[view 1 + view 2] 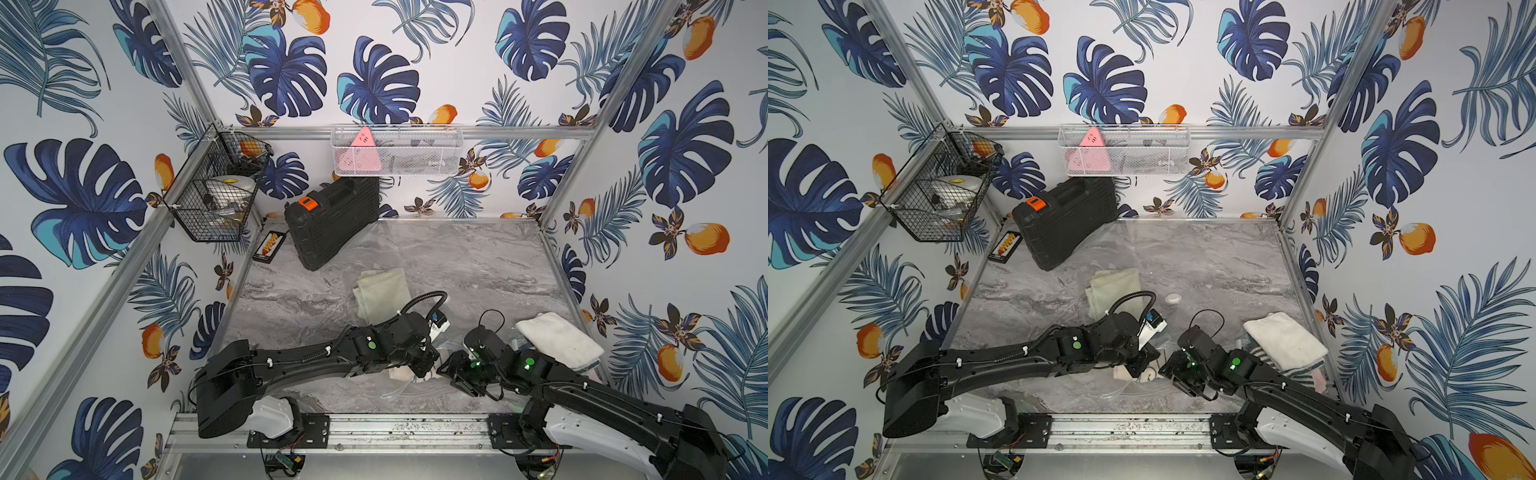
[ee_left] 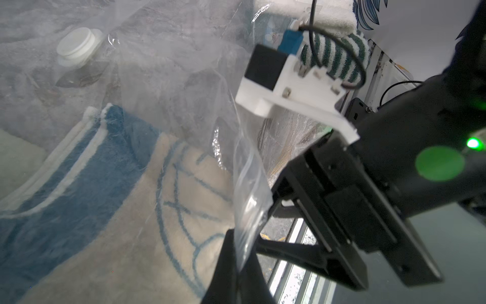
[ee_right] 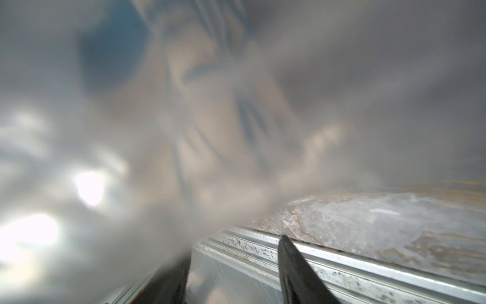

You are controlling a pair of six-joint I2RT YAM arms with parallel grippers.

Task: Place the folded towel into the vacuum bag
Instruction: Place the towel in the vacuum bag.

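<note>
Left hand [image 1: 426, 368] is clamped fully closed on the edge of the large clear crinkly plastic vacuum bag [image 2: 184, 79]. The left wrist view shows a strip of film running down between its fingers [image 2: 226, 263] and lifted off the grey marbled desk [image 1: 291, 299]. Right hand [image 3: 234, 252] sits just beside it at the front of the desk, jaws partly apart. Nothing is visibly between them, though blurred film drapes over one finger.

The bag is spread flat across the middle of the desk, with its round white valve [image 2: 77, 47] further back. The folded beige terry towel with a blue band and blue line drawing [image 2: 131, 223] lies at the front under the left hand and is seen through the film. It looks to be under the raised top layer at the mouth, but I cannot tell how far in. A spare white folded towel [image 1: 557, 336] is stacked at the right side, apart from the bag.

Handling, judged:
- **Towel:** light, soft and limp, and the pile gives good grip. The layers will splay if only one is pinched, so grab across the folded edge through all layers and slide it rather than lift it high.
- **Bag:** very light, thin, slick and floppy, and the mouth collapses once released. Hold it near the stiffer mouth edge, since the film can slip out of a pinch.
</note>
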